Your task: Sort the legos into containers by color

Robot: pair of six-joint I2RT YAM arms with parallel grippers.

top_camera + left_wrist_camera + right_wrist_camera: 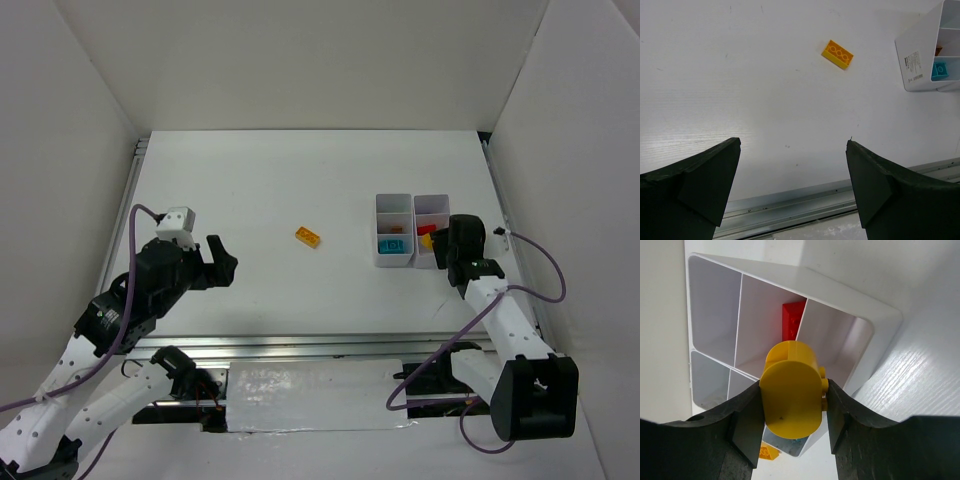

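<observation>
My right gripper [795, 386] is shut on a yellow oval lego [790, 407], held over the near right compartment of the white containers tray [880, 315]. From above, the right gripper [445, 246] is at the tray's [395, 200] near right corner, with the yellow lego [431, 241] at its tips. A red lego [792, 320] lies in the middle right compartment. A teal lego [392, 245] is in the near left one. An orange-yellow studded lego [308, 237] lies loose on the table. Left of it, my left gripper [218, 262] stands open and holds nothing.
White walls close in the table at the left, back and right. A metal rail [805, 205] runs along the near edge, just under the left gripper [793, 144]. In the left wrist view the loose lego [837, 54] and the tray [917, 55] lie ahead.
</observation>
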